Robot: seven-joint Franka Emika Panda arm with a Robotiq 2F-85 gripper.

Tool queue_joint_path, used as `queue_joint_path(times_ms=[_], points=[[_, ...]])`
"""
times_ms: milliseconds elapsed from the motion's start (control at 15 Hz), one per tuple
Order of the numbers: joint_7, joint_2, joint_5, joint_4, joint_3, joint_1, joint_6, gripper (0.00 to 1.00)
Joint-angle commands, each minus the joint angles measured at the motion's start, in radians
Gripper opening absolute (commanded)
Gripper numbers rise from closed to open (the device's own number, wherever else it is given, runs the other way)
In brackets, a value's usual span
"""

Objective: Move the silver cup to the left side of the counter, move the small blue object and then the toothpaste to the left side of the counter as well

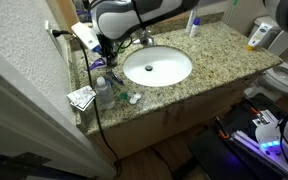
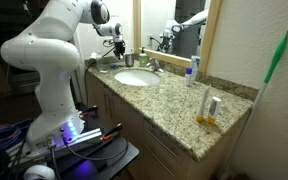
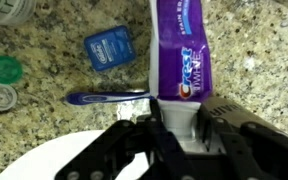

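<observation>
Purple-and-white flat toothpaste tube (image 3: 181, 50) sits clamped by its white end in my gripper (image 3: 183, 122), over speckled granite counter (image 3: 44, 35), near a small blue square object (image 3: 109, 48).

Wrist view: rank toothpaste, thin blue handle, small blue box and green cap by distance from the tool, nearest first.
1. toothpaste: centre, its end gripped by the tool.
2. thin blue handle: just left of the tool.
3. small blue box: upper left, beyond the handle.
4. green cap: far left edge.
</observation>
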Motion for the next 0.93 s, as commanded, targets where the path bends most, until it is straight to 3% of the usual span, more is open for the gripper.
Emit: queue_joint_path(times_ms=[0,467,733,800,867], points=[[0.011,0.096,-0.010,0.130,-0.041,0.044,0.001,0.11],[0.039,0.242,0.020,0.345,-0.076,0.051,0.026,0.11],[0.048,0.308,0.018,0.423,-0.064,0.047,0.032,0.11],[0.050,0.315,0.020,0.433,-0.061,0.048,0.029,0.61],[0.058,0.310,0.021,0.436,-0.062,0.049,0.008,0.62]])
